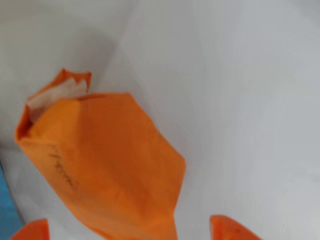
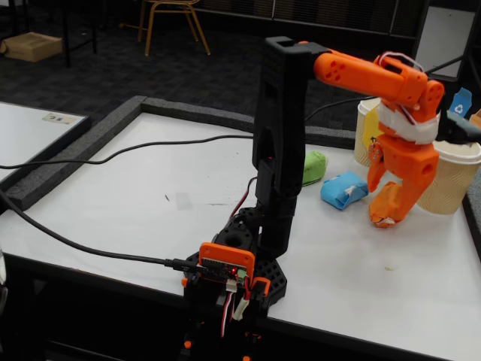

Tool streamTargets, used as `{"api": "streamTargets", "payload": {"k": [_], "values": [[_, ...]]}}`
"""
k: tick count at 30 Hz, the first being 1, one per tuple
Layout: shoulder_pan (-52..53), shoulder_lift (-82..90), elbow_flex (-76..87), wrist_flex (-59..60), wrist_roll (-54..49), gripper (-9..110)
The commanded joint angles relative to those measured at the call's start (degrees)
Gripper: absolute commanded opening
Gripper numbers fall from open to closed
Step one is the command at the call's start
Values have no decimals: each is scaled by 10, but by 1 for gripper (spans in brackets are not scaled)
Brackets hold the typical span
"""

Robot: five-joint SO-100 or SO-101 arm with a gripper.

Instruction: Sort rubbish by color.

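Filling most of the wrist view, the orange lump (image 1: 105, 165) sits between the two orange fingertips (image 1: 232, 229) of the pincer (image 1: 130, 231), its crumpled paper showing a white torn edge at the top and some faint dark writing on its side. Behind it is plain white worktop (image 1: 240, 100). From the fixed view, the arm (image 2: 282, 150) stands at the near edge of the worktop (image 2: 150, 203) and reaches toward the far right corner, where the pincer (image 2: 387, 214) points down and is part open over the orange lump (image 2: 385, 209), which touches or nearly touches the surface. Just beside it, toward the arm, lies the blue lump (image 2: 343, 189), and the green lump (image 2: 315, 166) lies next to that, partly hidden by the arm. Ribbed paper cups (image 2: 451, 177) stand close behind the pincer along the right edge
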Motion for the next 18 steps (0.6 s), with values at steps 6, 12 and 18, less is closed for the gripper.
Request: {"api": "streamTargets", "payload": {"k": [6,12,18], "values": [[7,16,-68,-14,-13,24],[-6,15,-54,-45,-13,24],[-15,15,-54,-46,-13,24]]}}
